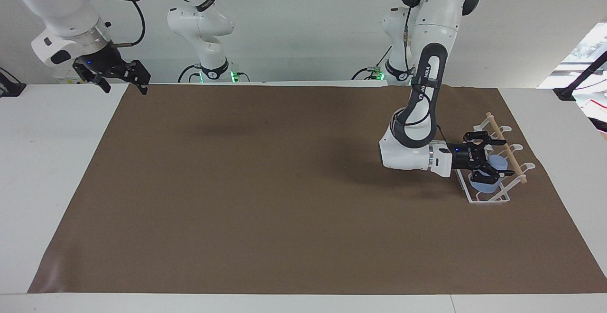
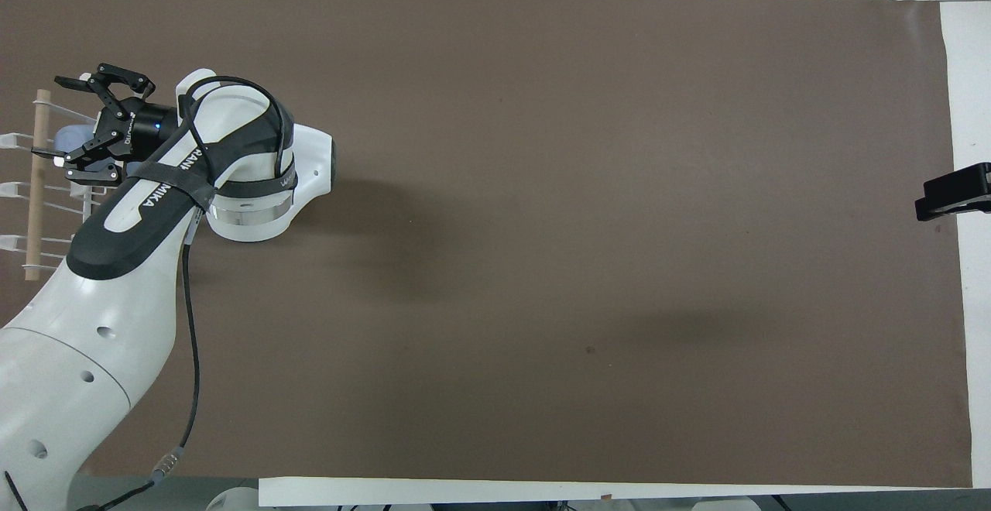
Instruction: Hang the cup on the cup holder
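Half the cup (image 1: 488,176) hidden under left claw (image 1: 493,161), inside cup holder (image 1: 514,148).

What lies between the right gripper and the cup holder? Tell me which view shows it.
In the facing view, only bare brown mat lies between the right gripper and the cup holder, until the left arm's wrist beside the holder.

Left tool (image 1: 493,162) apparently open, wrist level; right tool (image 1: 124,79) waits raised.
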Robot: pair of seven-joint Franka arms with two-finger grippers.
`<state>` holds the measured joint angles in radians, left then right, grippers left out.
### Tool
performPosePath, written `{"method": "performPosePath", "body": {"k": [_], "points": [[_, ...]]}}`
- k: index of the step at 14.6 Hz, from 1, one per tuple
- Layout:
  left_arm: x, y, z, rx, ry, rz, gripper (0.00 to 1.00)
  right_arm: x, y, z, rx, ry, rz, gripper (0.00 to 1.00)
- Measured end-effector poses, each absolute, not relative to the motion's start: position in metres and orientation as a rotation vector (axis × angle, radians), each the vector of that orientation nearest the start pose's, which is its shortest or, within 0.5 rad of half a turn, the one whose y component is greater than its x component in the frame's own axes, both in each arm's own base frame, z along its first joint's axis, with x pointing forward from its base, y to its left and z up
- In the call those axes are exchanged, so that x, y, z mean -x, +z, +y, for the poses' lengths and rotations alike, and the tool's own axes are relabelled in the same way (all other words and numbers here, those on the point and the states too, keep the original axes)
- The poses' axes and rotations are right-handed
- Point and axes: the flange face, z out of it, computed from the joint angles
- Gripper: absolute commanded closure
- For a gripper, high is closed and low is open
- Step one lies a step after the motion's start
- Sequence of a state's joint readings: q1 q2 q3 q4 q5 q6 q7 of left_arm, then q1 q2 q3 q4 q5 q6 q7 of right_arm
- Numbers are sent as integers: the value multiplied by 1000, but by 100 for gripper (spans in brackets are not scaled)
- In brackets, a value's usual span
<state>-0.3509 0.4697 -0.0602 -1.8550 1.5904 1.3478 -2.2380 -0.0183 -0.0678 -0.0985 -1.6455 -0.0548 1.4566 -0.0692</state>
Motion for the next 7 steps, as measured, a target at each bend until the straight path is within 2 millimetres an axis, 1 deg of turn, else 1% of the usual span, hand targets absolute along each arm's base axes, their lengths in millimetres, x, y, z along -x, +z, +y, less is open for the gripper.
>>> {"method": "performPosePath", "body": {"k": [2, 4, 7], "points": [[-608, 342, -131, 1337, -1423, -942, 0, -516, 616, -69, 3171, 200, 79, 1], [-611, 351, -140, 1406, -1408, -957, 0, -516, 616, -69, 3171, 201, 79, 1], [-605, 353, -145, 1531, -1255, -1026, 0, -516, 616, -69, 3171, 201, 79, 1]]}}
